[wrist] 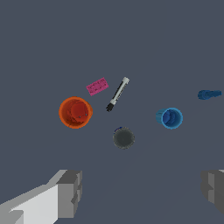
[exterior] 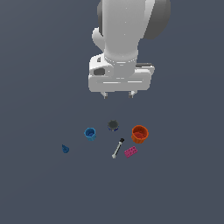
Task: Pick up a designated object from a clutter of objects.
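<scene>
Flat grey ground runs everywhere, with the gripper (exterior: 117,94) hanging high above it, jaws spread wide and empty. Below it stands the small can (exterior: 113,126), between the blue cup (exterior: 90,133) and the orange cup (exterior: 140,134), apart from both. It is short and round, dark grey on top, blue down the side. It looks light, stiff and probably smooth, so pinching across its round side seems safest.
</scene>
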Available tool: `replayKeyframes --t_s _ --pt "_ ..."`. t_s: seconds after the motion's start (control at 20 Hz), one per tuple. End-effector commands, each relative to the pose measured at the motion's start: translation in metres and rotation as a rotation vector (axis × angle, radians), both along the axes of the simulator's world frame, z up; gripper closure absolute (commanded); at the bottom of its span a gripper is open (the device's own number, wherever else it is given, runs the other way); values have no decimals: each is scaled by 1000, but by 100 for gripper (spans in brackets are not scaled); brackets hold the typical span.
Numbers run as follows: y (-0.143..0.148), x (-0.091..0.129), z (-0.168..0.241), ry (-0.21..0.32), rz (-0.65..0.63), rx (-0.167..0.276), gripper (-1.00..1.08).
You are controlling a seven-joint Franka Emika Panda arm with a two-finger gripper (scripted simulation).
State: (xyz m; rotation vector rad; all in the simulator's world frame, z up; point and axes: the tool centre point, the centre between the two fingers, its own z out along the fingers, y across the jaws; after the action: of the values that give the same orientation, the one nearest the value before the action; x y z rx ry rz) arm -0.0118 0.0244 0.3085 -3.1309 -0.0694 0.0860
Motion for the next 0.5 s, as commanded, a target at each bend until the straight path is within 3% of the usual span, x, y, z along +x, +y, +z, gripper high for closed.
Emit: replayKeyframes --t_s 0.0,0.45 --pt "0 0 0 0 0 0 -92" --pt "-7 11 2 -8 -19 -15 -92"
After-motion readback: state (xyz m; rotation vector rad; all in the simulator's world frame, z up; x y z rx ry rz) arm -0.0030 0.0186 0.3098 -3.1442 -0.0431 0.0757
